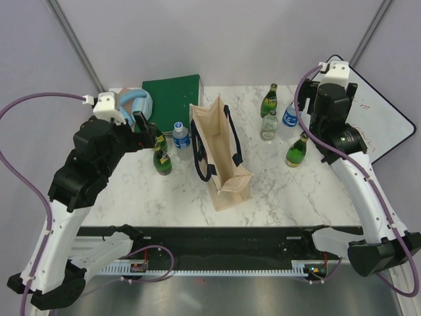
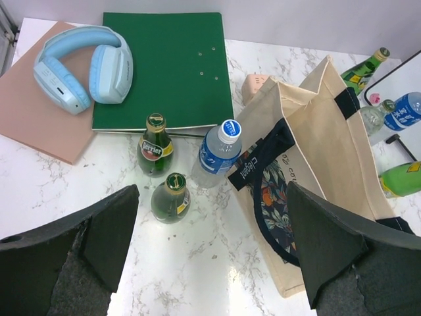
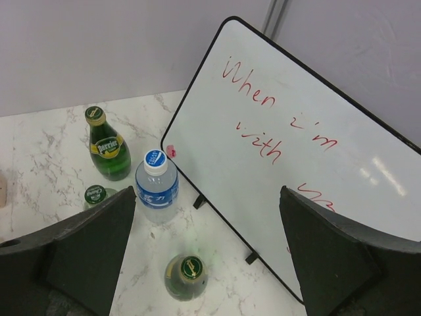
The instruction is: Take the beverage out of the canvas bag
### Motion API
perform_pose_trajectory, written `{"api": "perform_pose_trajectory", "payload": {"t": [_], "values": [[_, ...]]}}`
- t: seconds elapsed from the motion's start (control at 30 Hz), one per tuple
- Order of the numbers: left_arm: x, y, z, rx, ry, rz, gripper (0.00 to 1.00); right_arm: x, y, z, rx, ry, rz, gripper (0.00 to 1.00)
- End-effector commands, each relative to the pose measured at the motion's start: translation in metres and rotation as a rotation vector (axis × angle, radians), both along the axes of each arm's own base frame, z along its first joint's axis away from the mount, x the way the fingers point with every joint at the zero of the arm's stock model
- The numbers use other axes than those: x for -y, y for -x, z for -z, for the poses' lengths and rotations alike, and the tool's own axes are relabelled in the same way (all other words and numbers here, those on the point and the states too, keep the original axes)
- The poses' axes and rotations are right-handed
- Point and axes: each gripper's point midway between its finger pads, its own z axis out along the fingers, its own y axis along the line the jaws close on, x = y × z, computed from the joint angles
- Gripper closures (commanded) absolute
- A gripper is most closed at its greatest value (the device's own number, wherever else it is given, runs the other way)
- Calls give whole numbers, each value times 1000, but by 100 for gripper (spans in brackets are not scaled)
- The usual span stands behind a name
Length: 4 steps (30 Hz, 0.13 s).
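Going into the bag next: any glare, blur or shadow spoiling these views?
Top external: even light, sharp, canvas bag slightly shaded inside. Left wrist: scene sharp, fingers dark and soft-edged. Right wrist: pale glare streaks on whiteboard, writing readable.

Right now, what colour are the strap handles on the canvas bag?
Dark navy strap handles on the cream canvas bag; clearest in the left wrist view.

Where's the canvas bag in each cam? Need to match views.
Top external: canvas bag at table centre, upright, mouth open.
Left wrist: canvas bag right of centre, navy handle toward the camera.
Right wrist: not in view.
Shared landmark: blue-labelled water bottle beside the whiteboard.
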Motion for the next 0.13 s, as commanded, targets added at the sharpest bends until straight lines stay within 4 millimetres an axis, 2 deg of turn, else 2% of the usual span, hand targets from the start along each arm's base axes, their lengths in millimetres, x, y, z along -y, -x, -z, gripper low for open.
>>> {"api": "perform_pose_trajectory", "payload": {"t": [0.0, 0.1], "values": [[-4, -3, 2, 3, -20, -19, 0, 5, 1, -6, 31, -20, 19, 2], [-4, -4, 0, 6, -23, -17, 0, 0, 1, -3, 24, -22, -15, 2]]}}
